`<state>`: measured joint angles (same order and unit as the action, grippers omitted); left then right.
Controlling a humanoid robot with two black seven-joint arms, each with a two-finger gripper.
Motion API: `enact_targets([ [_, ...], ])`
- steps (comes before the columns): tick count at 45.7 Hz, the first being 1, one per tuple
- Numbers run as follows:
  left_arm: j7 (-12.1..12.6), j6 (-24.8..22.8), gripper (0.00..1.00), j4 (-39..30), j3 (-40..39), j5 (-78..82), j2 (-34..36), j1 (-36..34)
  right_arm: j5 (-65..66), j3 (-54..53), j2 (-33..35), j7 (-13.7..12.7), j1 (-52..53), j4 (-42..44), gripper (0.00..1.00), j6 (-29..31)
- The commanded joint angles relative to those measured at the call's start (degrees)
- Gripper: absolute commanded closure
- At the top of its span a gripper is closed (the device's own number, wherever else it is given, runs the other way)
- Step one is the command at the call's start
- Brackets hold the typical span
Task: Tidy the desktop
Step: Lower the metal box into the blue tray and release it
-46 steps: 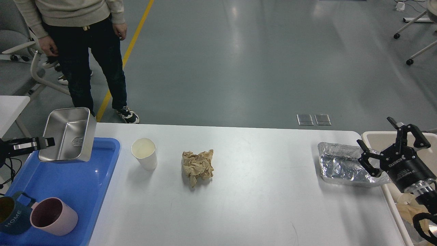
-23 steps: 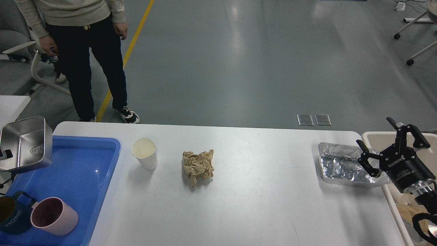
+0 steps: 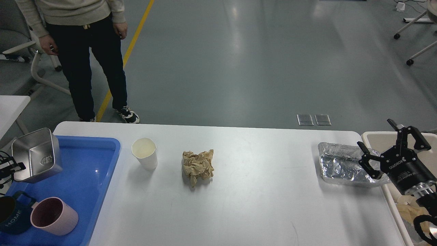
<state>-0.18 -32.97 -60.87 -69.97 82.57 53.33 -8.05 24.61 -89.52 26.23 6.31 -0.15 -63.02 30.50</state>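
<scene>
White desktop (image 3: 259, 205) lies flat; matt, rounded corners, spanning the foreground.

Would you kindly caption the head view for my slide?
Paper cup, crumpled paper and foil tray await clearing from desktop.

The desktop (image 3: 259, 191) carries a white paper cup (image 3: 144, 153), upright, and a crumpled brown paper (image 3: 198, 166) near its right. A foil tray (image 3: 341, 164) lies at the right edge. The right gripper (image 3: 385, 145) hovers beside it, fingers spread. A metal box (image 3: 36, 155) sits tilted over the blue tray (image 3: 88, 177), which holds two mugs (image 3: 53, 216).
</scene>
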Motion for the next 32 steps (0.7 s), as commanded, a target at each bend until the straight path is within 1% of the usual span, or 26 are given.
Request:
enact_targets([
  [1, 0.00, 0.80, 1.00, 1.63, 0.00, -0.04, -2.61, -0.56, 0.00, 0.05, -0.12, 0.02, -0.02, 0.00, 0.00, 0.00],
  [11, 0.00, 1.59, 1.00, 4.44, 0.27, 0.31, -7.09, -1.97, 0.00, -0.04, -0.04, 0.02, -0.11, 0.00, 0.00, 0.00],
  [13, 0.00, 1.59, 1.00, 5.05, 1.32, 0.39, -7.80, -2.67, 0.00, -0.04, -0.04, 0.02, -0.20, 0.00, 0.00, 0.00],
  [16, 0.00, 1.94, 1.00, 5.84, 3.77, 0.48, -8.24, -4.16, 0.00, -0.04, -0.04, 0.02, -0.28, 0.00, 0.00, 0.00],
  [22, -0.08, 4.14, 0.99, 6.81, 8.09, -0.48, -8.33, -6.01, 0.00, -0.04, -0.04, 0.02, -0.29, 0.00, 0.00, 0.00],
  [27, 0.00, 4.32, 0.99, 6.81, 8.79, -0.48, -8.85, -6.89, 0.00, -0.04, 0.05, 0.02, -0.37, 0.18, 0.00, 0.00],
  [32, 0.00, 4.58, 0.96, 7.42, 8.79, -0.31, -9.21, -6.98, 0.00, -0.13, 0.05, 0.02, -0.37, 0.18, 0.00, 0.00],
])
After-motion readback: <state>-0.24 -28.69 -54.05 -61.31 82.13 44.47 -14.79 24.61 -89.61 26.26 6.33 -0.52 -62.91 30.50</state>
